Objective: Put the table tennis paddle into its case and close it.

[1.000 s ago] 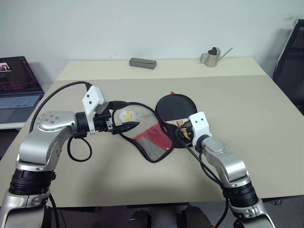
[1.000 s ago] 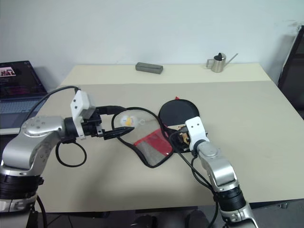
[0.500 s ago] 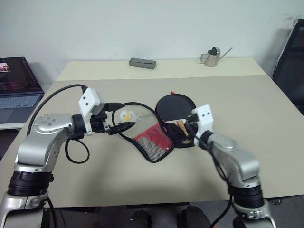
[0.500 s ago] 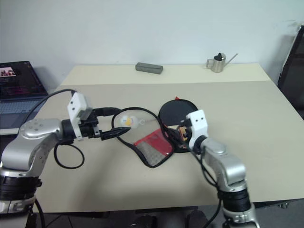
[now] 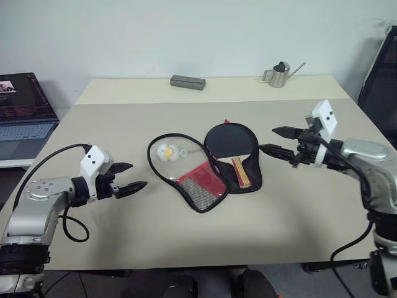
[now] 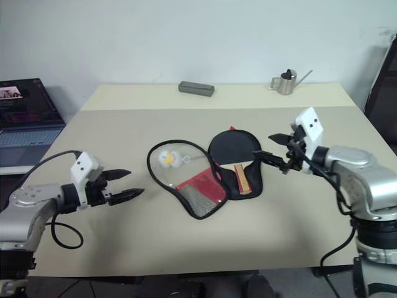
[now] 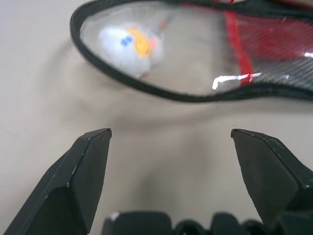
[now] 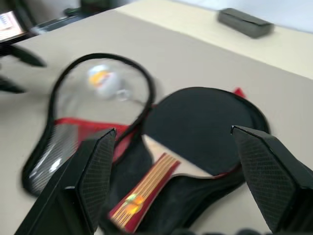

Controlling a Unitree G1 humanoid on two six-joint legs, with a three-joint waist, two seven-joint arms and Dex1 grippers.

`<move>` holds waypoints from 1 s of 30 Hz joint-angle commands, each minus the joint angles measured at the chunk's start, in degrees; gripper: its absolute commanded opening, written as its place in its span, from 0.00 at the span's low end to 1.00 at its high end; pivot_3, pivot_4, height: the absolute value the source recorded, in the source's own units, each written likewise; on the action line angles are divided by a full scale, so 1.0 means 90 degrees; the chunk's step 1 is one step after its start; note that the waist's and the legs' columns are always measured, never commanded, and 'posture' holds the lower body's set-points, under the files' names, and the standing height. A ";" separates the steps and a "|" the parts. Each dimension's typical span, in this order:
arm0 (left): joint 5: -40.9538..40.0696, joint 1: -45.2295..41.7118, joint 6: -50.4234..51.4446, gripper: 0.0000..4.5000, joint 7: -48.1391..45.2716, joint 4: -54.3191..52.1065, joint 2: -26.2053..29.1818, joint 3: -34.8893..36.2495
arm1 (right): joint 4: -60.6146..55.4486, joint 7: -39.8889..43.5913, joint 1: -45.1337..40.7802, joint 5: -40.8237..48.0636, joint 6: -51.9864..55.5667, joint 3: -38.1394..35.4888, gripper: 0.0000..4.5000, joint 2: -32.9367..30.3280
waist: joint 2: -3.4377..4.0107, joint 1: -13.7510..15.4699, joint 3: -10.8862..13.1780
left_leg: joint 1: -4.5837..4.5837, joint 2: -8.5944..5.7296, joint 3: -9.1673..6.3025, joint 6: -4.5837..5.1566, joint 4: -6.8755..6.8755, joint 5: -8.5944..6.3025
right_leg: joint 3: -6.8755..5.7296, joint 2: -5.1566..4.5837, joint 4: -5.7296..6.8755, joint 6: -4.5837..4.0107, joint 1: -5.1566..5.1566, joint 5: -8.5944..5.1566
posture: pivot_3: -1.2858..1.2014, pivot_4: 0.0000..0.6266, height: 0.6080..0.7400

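Note:
The case (image 5: 197, 184) lies unzipped and spread flat at the table's middle, its red mesh flap to the left. A white-yellow plush charm (image 5: 165, 151) rests inside the flap's loop. The table tennis paddle (image 5: 229, 141) lies on the case's black right half, its striped wooden handle (image 5: 240, 172) pointing toward me. My left gripper (image 5: 134, 176) hovers open left of the flap and apart from it, and the left wrist view shows the charm (image 7: 128, 43) ahead of its fingers. My right gripper (image 5: 269, 139) stands open just right of the case, raised, facing the paddle (image 8: 200, 128).
A grey box (image 5: 187, 82) and a small metal watering can (image 5: 277, 75) sit at the table's far edge. An open laptop (image 5: 22, 112) stands on a side surface to the left. A dark frame (image 5: 381, 68) stands past the table's right edge.
My left gripper has drawn back left and down, away from the case's flap. My right gripper has lifted and swung right off the paddle's handle, which now shows in the case.

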 commanded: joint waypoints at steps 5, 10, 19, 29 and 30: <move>0.0267 -0.0281 -0.0319 0.95 -0.0031 0.0331 -0.0101 -0.0176 | -0.0207 0.1218 -0.0700 0.0991 0.0018 -0.0341 0.91 -0.0908 | 0.0000 0.0008 0.0000 | -0.0001 0.0003 -0.0001 0.0000 -0.0001 0.0000 | -0.0002 0.0001 -0.0005 -0.0001 0.0001 0.0003 | 0.52 0.24 1.00; 0.0421 -0.0606 -0.0450 0.95 -0.0044 0.0630 -0.0390 -0.0477 | -0.0165 0.1313 -0.0994 0.1156 0.0045 -0.0178 0.91 -0.1037 | -0.0001 0.0025 0.0000 | -0.0003 0.0002 -0.0001 0.0000 0.0001 0.0000 | -0.0003 0.0000 -0.0008 0.0002 0.0003 0.0006 | 0.52 0.24 1.00; 0.0753 -0.1142 -0.0873 0.95 0.0136 0.1484 -0.0928 -0.0751 | -0.0178 0.1550 -0.1039 0.1308 -0.0017 -0.0094 0.91 -0.1195 | -0.0001 0.0049 0.0000 | -0.0004 -0.0001 0.0001 0.0000 0.0002 0.0000 | -0.0002 -0.0002 -0.0009 0.0002 0.0000 0.0008 | 0.52 0.24 1.00; 0.1086 -0.1938 -0.1288 0.95 -0.0030 0.2162 -0.1425 -0.1166 | 0.0133 0.1974 -0.0949 0.0930 -0.0531 -0.0024 0.91 -0.1579 | -0.0002 0.0103 0.0000 | -0.0007 -0.0002 0.0001 -0.0001 0.0006 0.0001 | -0.0003 -0.0002 -0.0009 0.0006 0.0000 0.0010 | 0.52 0.24 1.00; 0.1104 -0.2014 -0.1320 0.95 -0.0043 0.2191 -0.1476 -0.1196 | 0.0164 0.1983 -0.0944 0.0909 -0.0561 -0.0026 0.91 -0.1598 | -0.0002 0.0102 0.0000 | -0.0007 -0.0002 0.0002 -0.0001 0.0006 0.0001 | -0.0003 -0.0002 -0.0009 0.0006 0.0000 0.0010 | 0.52 0.24 1.00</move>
